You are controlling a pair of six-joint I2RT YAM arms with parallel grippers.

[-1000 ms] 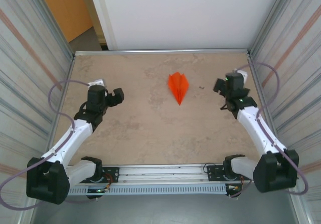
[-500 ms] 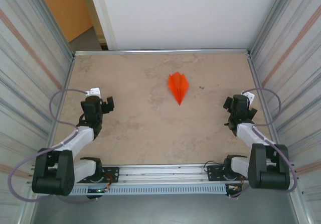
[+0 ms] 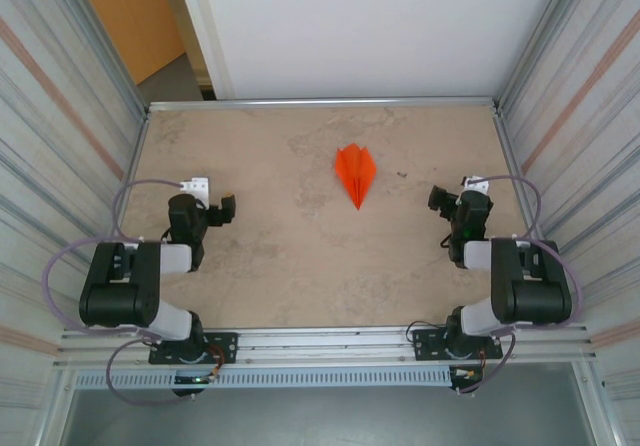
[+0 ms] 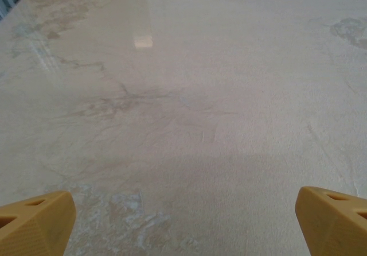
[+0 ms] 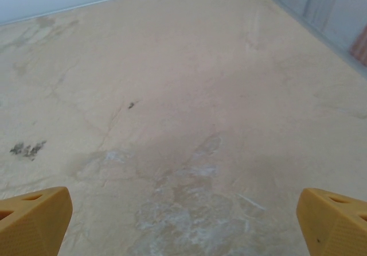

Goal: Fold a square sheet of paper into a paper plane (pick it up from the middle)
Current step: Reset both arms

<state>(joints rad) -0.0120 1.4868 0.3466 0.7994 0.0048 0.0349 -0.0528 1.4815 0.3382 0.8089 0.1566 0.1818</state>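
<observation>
1. Table (image 3: 300, 276): beige marbled top with metal walls (image 3: 70, 116) on both sides.
2. Left arm (image 3: 125, 286) and right arm (image 3: 525, 291): each is tucked low near its base, one at each side.
3. Left gripper (image 4: 183, 224): jaws spread wide over bare table, holding nothing.
4. Right gripper (image 5: 183, 224): jaws likewise spread wide, holding nothing.
5. Plane (image 3: 356, 173): an orange dart lying flat mid-table, toward the far side. Its nose points at the near edge, well apart from both grippers.
6. Speck (image 3: 403, 175): dark, near the plane's right.
</observation>
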